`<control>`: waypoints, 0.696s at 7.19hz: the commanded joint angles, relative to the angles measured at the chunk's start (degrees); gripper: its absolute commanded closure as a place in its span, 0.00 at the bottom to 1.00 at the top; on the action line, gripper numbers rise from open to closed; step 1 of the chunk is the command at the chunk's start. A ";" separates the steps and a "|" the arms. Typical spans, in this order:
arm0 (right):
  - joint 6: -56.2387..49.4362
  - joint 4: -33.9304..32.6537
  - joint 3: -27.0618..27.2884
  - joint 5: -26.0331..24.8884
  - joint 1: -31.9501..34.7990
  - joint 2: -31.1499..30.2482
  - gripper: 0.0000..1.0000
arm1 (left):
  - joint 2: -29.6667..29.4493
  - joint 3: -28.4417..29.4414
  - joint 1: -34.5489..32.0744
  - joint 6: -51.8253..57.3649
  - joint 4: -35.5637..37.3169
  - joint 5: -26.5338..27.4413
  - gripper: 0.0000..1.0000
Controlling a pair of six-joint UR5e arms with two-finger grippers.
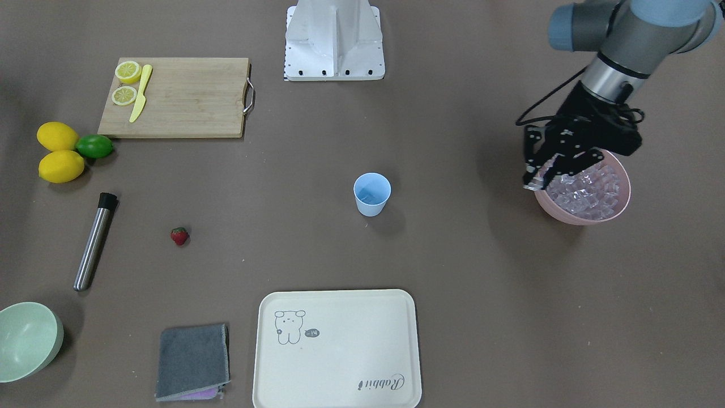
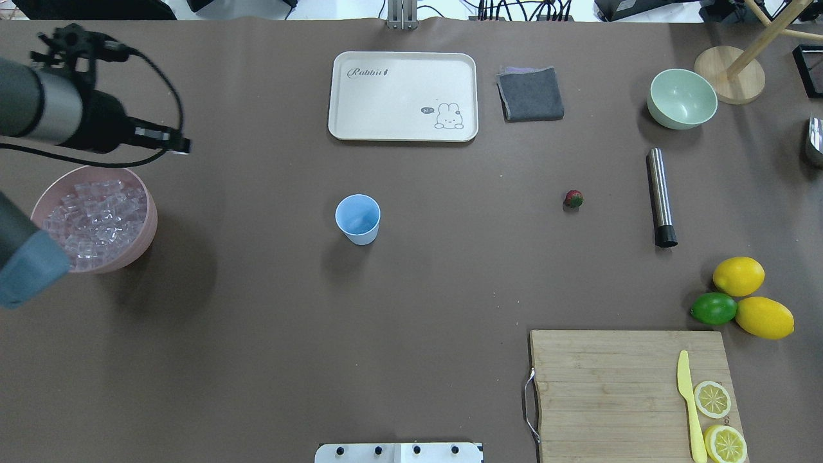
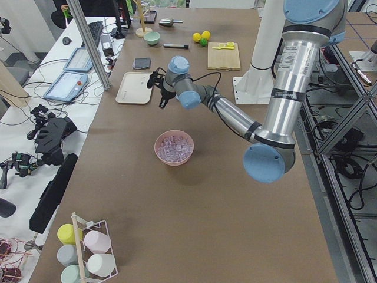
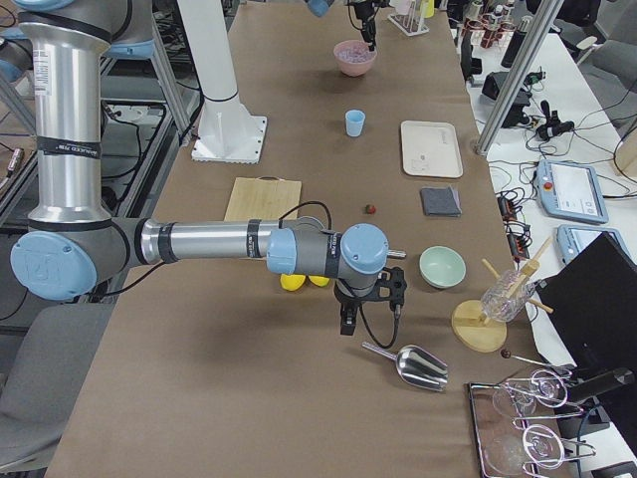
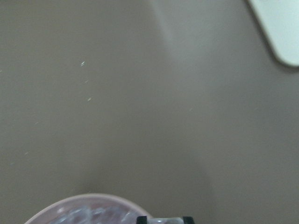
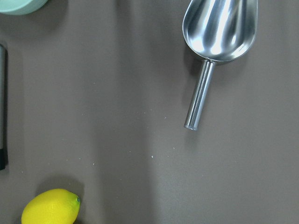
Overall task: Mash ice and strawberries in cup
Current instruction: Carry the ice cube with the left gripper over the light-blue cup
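Note:
The light blue cup (image 1: 372, 194) stands upright in the middle of the table, also seen from overhead (image 2: 357, 218). The strawberry (image 1: 179, 236) lies alone on the table, well away from the cup. The ice (image 1: 589, 192) fills a pink bowl (image 1: 566, 218). My left gripper (image 1: 541, 177) hangs above that bowl's rim on the cup's side. Its fingertips (image 5: 145, 218) are close together with what looks like a clear ice cube between them. My right gripper (image 4: 345, 324) hovers far off near a metal scoop (image 6: 219, 28). It is wide open.
A steel muddler (image 1: 95, 241) lies beside the strawberry. Two lemons (image 1: 56, 136), a lime (image 1: 94, 146) and a cutting board (image 1: 181, 96) with lemon slices and a yellow knife sit near the robot. A cream tray (image 1: 337, 348), grey cloth (image 1: 192, 360) and green bowl (image 1: 28, 340) line the far edge.

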 commanded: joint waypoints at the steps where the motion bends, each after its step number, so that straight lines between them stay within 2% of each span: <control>1: 0.00 0.00 0.09 0.05 0.00 0.03 0.00 | -11.63 4.49 8.23 -11.44 -0.18 5.03 1.00; 2: 0.00 0.00 0.09 0.14 0.00 0.12 0.00 | -12.53 5.81 13.83 -11.55 -1.05 11.25 1.00; 5: 0.00 0.00 0.09 -0.04 0.00 0.03 0.00 | -13.86 12.66 18.62 -12.87 -7.19 15.88 1.00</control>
